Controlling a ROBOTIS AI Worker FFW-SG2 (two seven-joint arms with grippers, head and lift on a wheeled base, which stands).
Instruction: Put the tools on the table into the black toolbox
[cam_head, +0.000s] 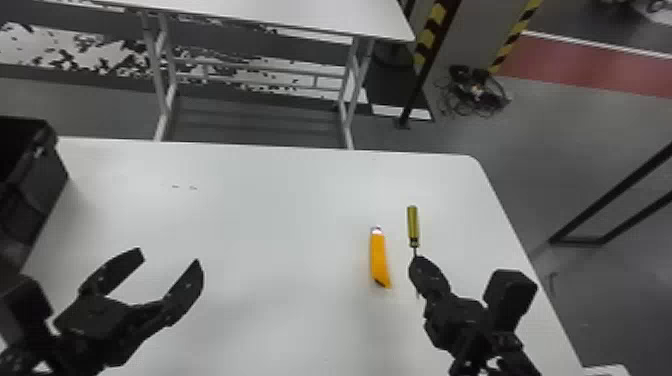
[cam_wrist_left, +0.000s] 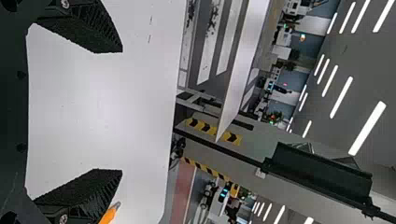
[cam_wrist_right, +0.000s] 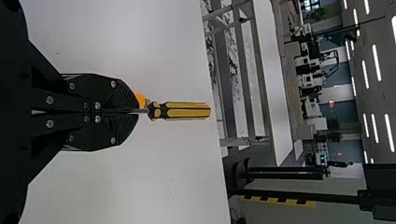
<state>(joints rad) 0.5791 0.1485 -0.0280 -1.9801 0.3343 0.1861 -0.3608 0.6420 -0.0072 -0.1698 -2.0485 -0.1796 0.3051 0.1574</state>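
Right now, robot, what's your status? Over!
Right gripper shut on yellow-and-black screwdriver, by its metal shaft. Left gripper open, empty. Slim orange utility knife close beside the screwdriver.

And from the head, high behind both pincers, we look forward and down: left pincer (cam_head: 169, 255), right pincer (cam_head: 418, 261). Each wrist view sits close behind its own pincer, facing outward past the tips. Head and right wrist views share the screwdriver (cam_head: 412, 225) beyond the right pincer (cam_wrist_right: 135, 112); all three catch the far table (cam_head: 280, 14) ahead.
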